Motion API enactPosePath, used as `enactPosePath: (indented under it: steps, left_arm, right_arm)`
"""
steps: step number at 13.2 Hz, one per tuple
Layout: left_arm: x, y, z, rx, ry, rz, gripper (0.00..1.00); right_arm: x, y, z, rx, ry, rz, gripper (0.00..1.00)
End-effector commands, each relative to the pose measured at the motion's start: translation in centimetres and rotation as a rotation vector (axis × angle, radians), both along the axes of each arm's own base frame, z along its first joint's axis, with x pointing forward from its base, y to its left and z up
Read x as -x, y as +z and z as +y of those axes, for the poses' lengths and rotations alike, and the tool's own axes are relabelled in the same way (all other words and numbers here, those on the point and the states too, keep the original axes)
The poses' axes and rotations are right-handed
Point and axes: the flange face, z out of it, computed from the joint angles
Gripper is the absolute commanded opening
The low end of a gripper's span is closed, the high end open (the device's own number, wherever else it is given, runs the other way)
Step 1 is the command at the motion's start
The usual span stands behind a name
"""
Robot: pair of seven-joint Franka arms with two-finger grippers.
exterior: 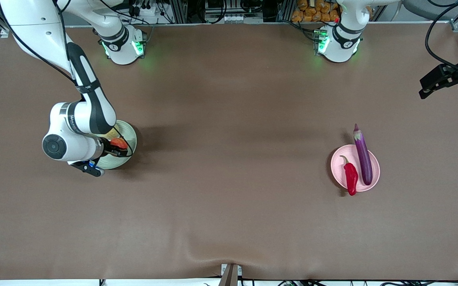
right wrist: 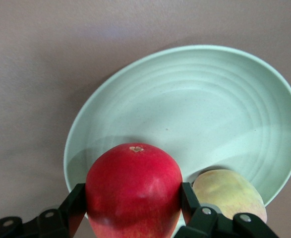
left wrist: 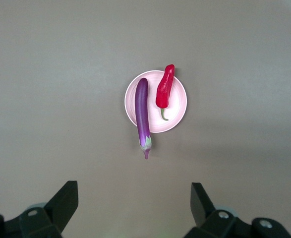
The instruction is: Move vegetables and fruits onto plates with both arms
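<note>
My right gripper (exterior: 114,147) (right wrist: 132,198) hangs over the pale green plate (exterior: 132,134) (right wrist: 195,114), shut on the round red fruit (exterior: 119,142) (right wrist: 134,191). The yellowish-pink peach (right wrist: 229,194) lies on that plate beside the red fruit. At the left arm's end of the table, the pale pink plate (exterior: 375,171) (left wrist: 179,105) carries the purple eggplant (exterior: 363,157) (left wrist: 143,111) and the red chili (exterior: 350,178) (left wrist: 165,91). The eggplant's stem end overhangs the rim. My left gripper (exterior: 441,82) (left wrist: 134,191) waits high above the table near that plate, open and holding nothing.
Brown cloth (exterior: 229,159) covers the whole table. Both arm bases (exterior: 123,45) (exterior: 338,41) stand along the edge farthest from the front camera. A small bracket (exterior: 229,274) sits at the edge nearest to that camera. Black cables (exterior: 437,35) hang near the left gripper.
</note>
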Motion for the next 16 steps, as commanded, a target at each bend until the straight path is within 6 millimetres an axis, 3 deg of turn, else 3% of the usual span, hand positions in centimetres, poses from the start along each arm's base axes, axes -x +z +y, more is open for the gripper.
enactPosePath:
  steps: [1,2,5,8,13,16]
  left_arm:
    - [1.0,0.7,0.2,0.015,-0.014,-0.006,1.0]
    - [1.0,0.6,0.2,0.015,-0.014,-0.003,1.0]
    - [1.1,0.7,0.0,0.014,-0.019,-0.003,1.0]
    - [1.1,0.6,-0.7,0.016,-0.03,-0.001,1.0]
    - [1.1,0.5,-1.1,0.013,-0.037,0.002,1.0]
    - [1.7,0.8,-1.2,0.013,-0.037,0.008,1.0]
  right_arm:
    - [0.6,0.6,-0.3,0.007,0.017,-0.009,0.84]
    - [0.5,0.6,-0.4,0.006,0.014,-0.009,1.0]
    - [-0.2,2.0,-0.3,-0.002,0.008,-0.017,1.0]
    - [-2.6,6.0,0.2,-0.016,0.014,0.001,1.0]
    - [-7.1,14.5,0.0,-0.095,-0.007,-0.079,1.0]
    - [-9.4,21.6,-0.6,-0.116,-0.002,-0.167,1.0]
